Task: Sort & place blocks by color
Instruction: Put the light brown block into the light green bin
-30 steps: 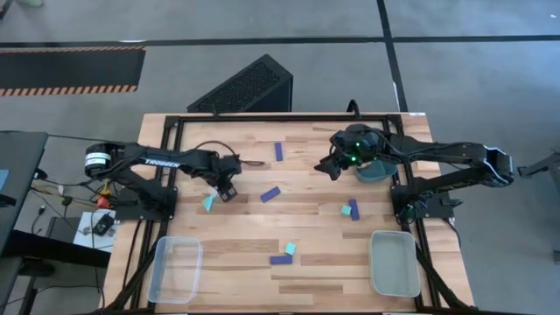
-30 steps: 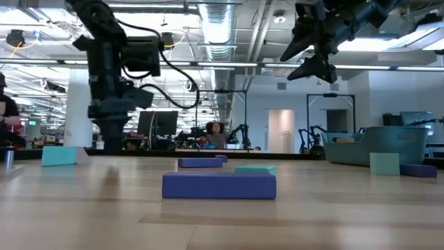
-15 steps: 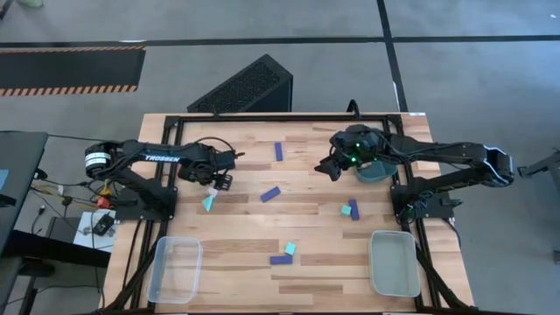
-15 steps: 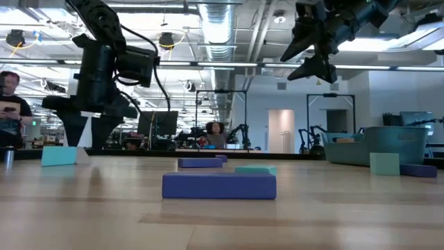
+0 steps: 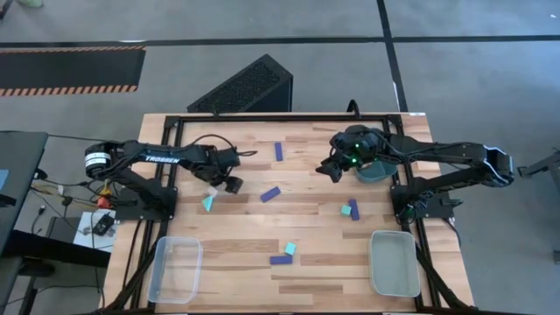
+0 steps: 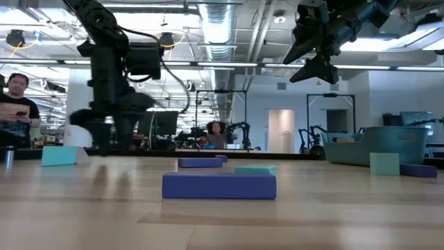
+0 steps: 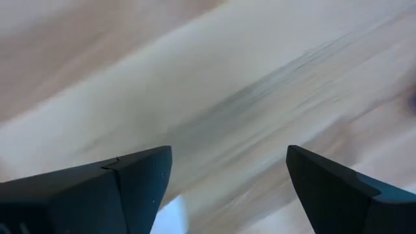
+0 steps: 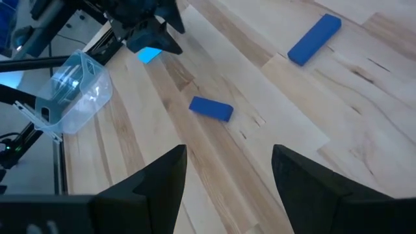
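High view: we saw left gripper (image 5: 229, 185) spread open, empty, just beside teal block (image 5: 208, 203); right gripper (image 5: 331, 169) open, empty, raised near dark teal bin (image 5: 378, 172).

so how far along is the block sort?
Barely started. Both clear trays look empty. Nothing in hand: left gripper is open above the table beside a teal block, right gripper open, raised. Blue bars and teal pieces lie unsorted.
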Robot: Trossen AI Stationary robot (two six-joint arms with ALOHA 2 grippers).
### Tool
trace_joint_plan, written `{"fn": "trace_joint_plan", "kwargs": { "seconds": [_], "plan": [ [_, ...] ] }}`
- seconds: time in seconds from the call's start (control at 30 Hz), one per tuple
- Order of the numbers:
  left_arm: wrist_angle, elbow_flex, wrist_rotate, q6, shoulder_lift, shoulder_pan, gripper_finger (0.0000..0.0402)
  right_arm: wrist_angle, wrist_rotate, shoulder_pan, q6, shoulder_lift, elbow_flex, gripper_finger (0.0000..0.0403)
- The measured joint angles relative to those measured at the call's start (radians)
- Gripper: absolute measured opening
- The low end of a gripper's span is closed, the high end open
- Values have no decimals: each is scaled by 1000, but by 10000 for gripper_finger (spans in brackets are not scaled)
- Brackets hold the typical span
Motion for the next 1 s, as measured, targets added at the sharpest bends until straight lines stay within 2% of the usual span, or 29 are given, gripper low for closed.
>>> {"fn": "trace_joint_plan", "kwargs": {
  "seconds": [0.1, 0.3, 0.43, 0.77, 0.87, 1.0],
  "plan": [
    [6, 31, 0, 8, 0, 0, 277, 0, 0, 0, -3, 0, 0, 249],
    [-279, 109, -95, -164, -2, -4, 263, 0, -14, 5, 0, 0, 0, 249],
    [-386, 84, -105, -210, -2, -28, 262, 0, -10, 20, 1, 0, 0, 249],
    [-211, -61, -43, -301, -5, -44, 260, 0, 4, 40, 1, 0, 0, 249],
    [-157, -61, -44, -315, -5, -47, 252, 0, 4, 40, 1, 0, 0, 249],
    [-2, -41, -46, -324, 0, -50, 238, 0, 4, 39, -1, 0, 0, 249]
  ]
}}
